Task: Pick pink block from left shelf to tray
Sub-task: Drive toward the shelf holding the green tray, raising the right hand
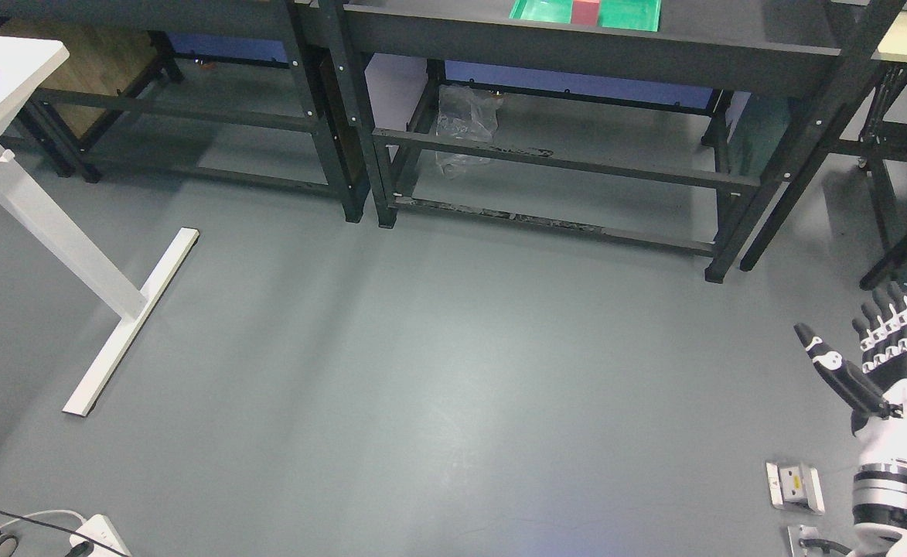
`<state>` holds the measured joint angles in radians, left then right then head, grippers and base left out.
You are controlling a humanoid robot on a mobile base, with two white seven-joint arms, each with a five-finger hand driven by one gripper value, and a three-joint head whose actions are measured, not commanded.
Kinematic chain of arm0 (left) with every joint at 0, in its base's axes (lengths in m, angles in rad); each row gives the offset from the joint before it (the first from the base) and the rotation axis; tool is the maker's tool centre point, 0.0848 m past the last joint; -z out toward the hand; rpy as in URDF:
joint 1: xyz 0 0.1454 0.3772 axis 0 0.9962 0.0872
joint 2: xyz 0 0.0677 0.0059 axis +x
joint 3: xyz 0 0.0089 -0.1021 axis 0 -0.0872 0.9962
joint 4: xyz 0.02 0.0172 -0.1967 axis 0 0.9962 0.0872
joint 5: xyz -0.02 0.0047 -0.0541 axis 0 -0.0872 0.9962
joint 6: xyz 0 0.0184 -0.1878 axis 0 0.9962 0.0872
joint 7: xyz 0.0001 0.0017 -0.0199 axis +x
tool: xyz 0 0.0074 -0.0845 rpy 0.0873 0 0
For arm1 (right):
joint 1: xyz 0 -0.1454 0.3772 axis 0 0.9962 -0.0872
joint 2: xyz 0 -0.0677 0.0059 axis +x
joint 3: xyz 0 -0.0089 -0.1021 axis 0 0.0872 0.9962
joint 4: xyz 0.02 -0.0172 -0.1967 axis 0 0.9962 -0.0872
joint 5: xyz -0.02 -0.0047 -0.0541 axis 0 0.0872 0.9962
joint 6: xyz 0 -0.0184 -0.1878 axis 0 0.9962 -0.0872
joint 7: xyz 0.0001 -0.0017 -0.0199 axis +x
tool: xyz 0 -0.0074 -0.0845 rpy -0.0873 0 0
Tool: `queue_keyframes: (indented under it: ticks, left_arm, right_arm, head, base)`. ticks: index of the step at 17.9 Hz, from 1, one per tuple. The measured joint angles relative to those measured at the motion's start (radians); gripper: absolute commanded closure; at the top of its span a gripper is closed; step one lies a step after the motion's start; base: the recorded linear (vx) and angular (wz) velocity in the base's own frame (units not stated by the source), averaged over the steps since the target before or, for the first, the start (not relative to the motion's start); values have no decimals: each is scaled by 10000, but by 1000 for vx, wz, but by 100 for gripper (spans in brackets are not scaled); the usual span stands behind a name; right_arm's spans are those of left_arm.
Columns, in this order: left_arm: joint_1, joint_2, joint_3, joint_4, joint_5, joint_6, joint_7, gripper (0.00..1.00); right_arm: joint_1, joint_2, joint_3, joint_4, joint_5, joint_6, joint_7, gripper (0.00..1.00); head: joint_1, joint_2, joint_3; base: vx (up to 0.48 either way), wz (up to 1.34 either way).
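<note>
pink block (585,12) & green tray (631,14) both cut off by top edge

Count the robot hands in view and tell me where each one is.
1. The right hand is at the lower right, raised above the floor, fingers spread and holding nothing. The left hand is out of view.

Dark grey metal-framed shelf unit (577,46) at 12 o'clock; on its top board a flat green plastic tray (623,14), with a pink rectangular block (586,11) in it. Crumpled clear plastic bag (462,124) on grey floor (422,371) beneath.
</note>
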<state>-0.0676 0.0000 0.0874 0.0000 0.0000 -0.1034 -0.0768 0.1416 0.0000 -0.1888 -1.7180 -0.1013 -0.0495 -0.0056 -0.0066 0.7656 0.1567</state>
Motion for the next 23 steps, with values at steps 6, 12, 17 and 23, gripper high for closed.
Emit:
queue_keyframes:
  ticks: [6,12,17,23]
  left_arm:
    - [0,0,0,0,0,0,0,0]
    - [0,0,0,0,0,0,0,0]
    - [0,0,0,0,0,0,0,0]
    - [0,0,0,0,0,0,0,0]
  right_arm:
    - [-35,0,8,0,0,0,0,0]
    - [-51,-5,-5,23,134,21,-61,0]
    - [-50,-379,-35,21,1358,-25,-221,0]
    - [-6,-1217,-147,0,3210,-116,-280,0]
  head:
    - [0,0,0]
    - [0,0,0]
    - [0,0,0]
    - [0,0,0]
  base:
    - [4,0]
    - [0,0]
    - [35,5]
    - [117,7]
